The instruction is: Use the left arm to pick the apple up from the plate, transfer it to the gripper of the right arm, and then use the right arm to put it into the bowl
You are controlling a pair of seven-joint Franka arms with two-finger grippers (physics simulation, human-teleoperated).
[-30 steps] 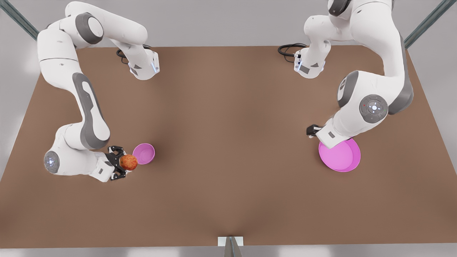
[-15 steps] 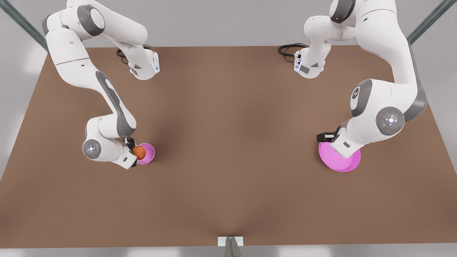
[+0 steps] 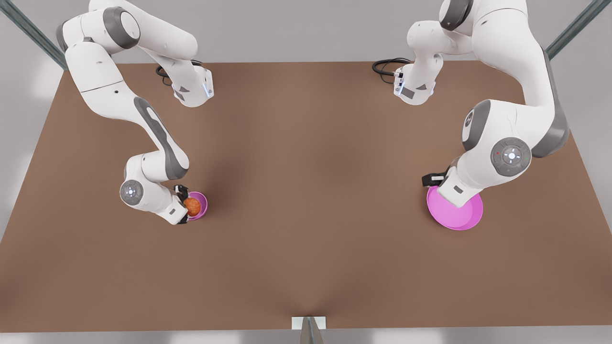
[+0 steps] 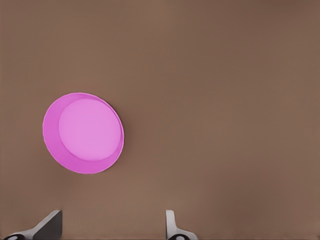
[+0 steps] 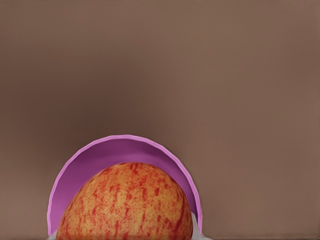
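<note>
While the apple (image 3: 192,206) hangs just above the bowl (image 3: 202,204), at the side nearest the arm, I see it pinched in the right tool (image 3: 187,206), on the front view's left. It is round, so I cannot name a long axis or say which way its stem points. From the right wrist view the apple (image 5: 126,202) sits in front of the bowl (image 5: 90,162), with red streaks over yellow-orange skin and the magenta rim arching behind it.

On the front view's right, the left tool (image 3: 434,179) waits over the far edge of the plate (image 3: 461,215). In the left wrist view its two fingertips (image 4: 172,227) stand spread apart with nothing between them, and the plate (image 4: 82,133) lies bare on the desk beyond.

Bowl and plate lie well apart, with open brown desk (image 3: 306,200) between them. Both arm bases stand at the desk's far edge, each with a black cable (image 3: 385,65) looped beside it. Grey walls and slanting metal struts (image 3: 571,28) close the room behind.
</note>
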